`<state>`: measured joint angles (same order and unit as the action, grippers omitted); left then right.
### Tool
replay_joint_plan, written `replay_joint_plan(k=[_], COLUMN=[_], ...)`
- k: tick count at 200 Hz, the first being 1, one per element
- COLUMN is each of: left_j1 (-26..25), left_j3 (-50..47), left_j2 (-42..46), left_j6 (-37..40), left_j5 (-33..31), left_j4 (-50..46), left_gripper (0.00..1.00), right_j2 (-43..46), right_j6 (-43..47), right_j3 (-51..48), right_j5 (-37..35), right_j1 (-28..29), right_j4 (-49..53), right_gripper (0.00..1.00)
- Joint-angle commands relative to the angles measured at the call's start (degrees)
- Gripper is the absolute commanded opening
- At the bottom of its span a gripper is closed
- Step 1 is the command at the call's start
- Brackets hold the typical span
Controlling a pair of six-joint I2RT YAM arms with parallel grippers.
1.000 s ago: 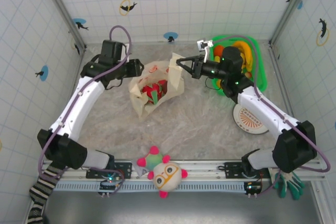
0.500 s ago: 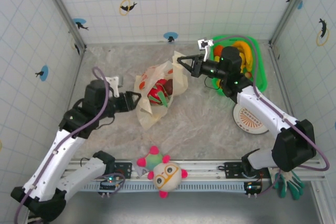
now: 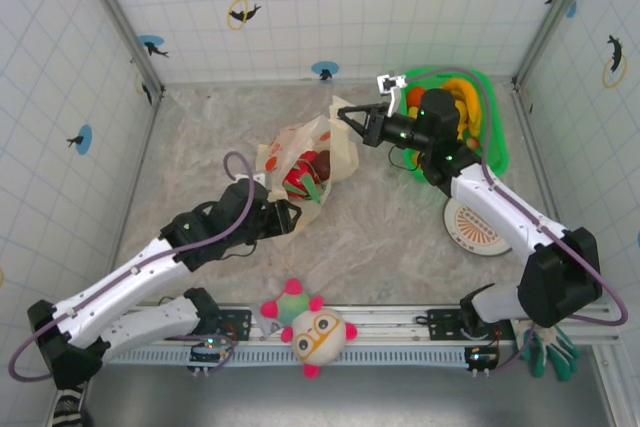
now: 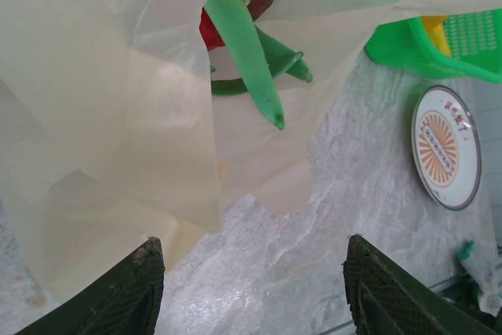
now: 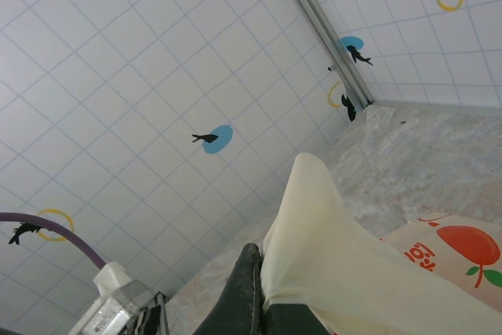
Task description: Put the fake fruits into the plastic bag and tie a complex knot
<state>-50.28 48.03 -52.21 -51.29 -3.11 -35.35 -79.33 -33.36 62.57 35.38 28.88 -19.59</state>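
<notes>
The cream plastic bag (image 3: 285, 147) lies open mid-table with a red fake fruit (image 3: 297, 180) and a dark maroon one (image 3: 320, 161) inside. My right gripper (image 3: 343, 114) is shut on the bag's far handle strip (image 5: 329, 241) and holds it up off the table; the right wrist view has its dark fingers (image 5: 245, 288) pinched on the cream film. My left gripper (image 3: 291, 218) stands open at the bag's near corner. Between its fingers (image 4: 129, 296) lies bare table, with the bag (image 4: 110, 115), the red fruit (image 4: 207, 32) and green leaves (image 4: 247, 49) just ahead.
A green basket (image 3: 497, 132) holding yellow and orange things stands at the back right, behind my right arm. A white plate (image 3: 478, 227) lies on the right. A pink-spiked plush toy (image 3: 312, 329) sits at the near edge. Tiled walls enclose the table.
My left arm has swung from the bag's far left side round to its near side, and its gripper now sits at the bag's near corner. The right gripper has kept its hold.
</notes>
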Motion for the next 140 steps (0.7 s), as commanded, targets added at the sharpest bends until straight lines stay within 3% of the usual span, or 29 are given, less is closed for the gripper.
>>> replay_joint_plan(k=[1, 73, 140], left_j1=[-0.82, -1.57, -1.57], left_j3=[-1.50, -5.52, -3.51], left_j2=[-1.93, -7.91, -14.95], left_j6=[-2.07, -2.37, -1.31], left_j5=[-3.27, -1.43, -4.78], left_j4=[3.52, 12.89, 14.95], left_gripper=[0.62, 0.62, 0.57], right_j2=[0.58, 0.98, 1.85], right_j6=[1.17, 1.81, 1.90], right_j3=[0.85, 0.30, -0.51], right_j5=[-0.89, -0.94, -1.34], right_j1=[0.21, 0.12, 0.19], right_j4=[-0.54, 0.08, 0.26], right_gripper=[0.00, 0.00, 0.00])
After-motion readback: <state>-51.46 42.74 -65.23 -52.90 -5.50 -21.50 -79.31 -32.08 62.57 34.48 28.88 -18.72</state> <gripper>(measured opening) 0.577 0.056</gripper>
